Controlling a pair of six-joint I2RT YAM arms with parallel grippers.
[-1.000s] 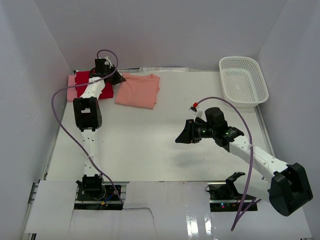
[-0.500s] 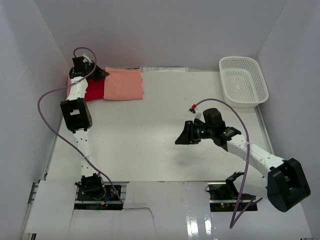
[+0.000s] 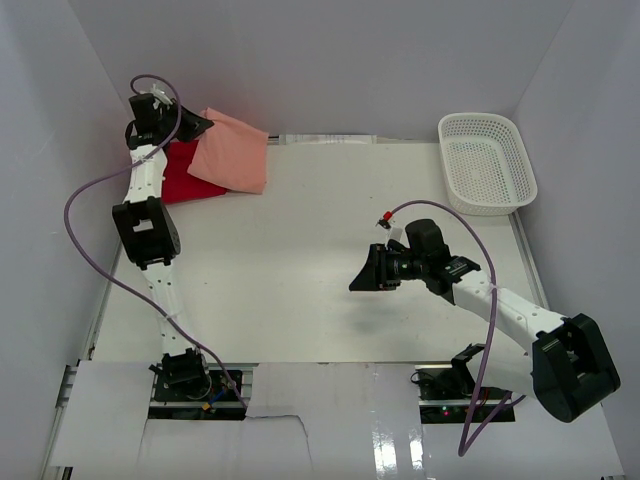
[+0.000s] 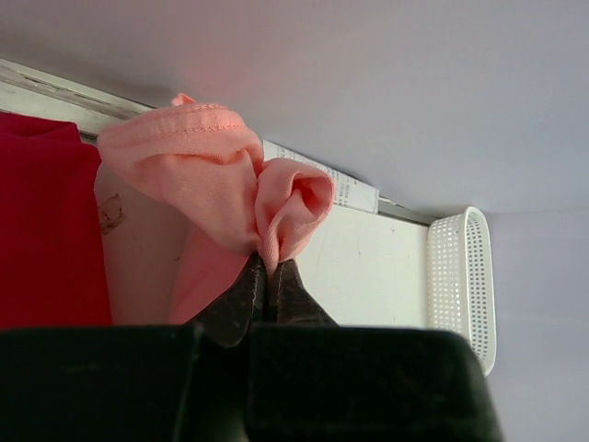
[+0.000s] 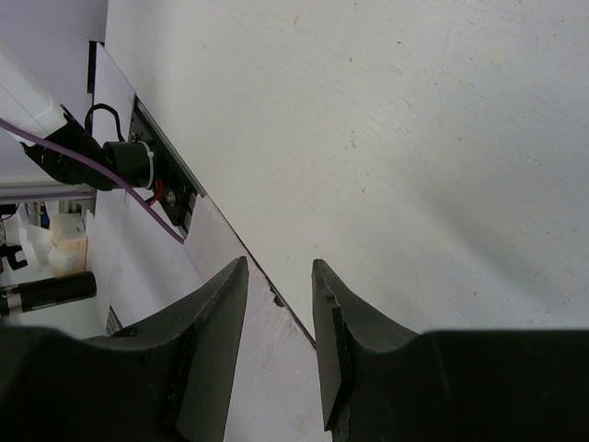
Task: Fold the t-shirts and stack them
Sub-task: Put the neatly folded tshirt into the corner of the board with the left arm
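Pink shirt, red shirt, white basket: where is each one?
pink shirt (image 3: 232,153), top view, middle of the cloth.
red shirt (image 3: 185,181), top view, uncovered part beside the pink.
white basket (image 3: 487,165), top view, its bare floor.

A white table (image 3: 300,290) forms the base of a plain enclosure, its surface matte with a few small marks. A pale back wall (image 3: 320,60), a left wall (image 3: 45,220) and a right wall (image 3: 595,180) rise from its edges. White sheets (image 3: 330,395) cover the near edge, and a glossy one among them reflects bright, patchy light.
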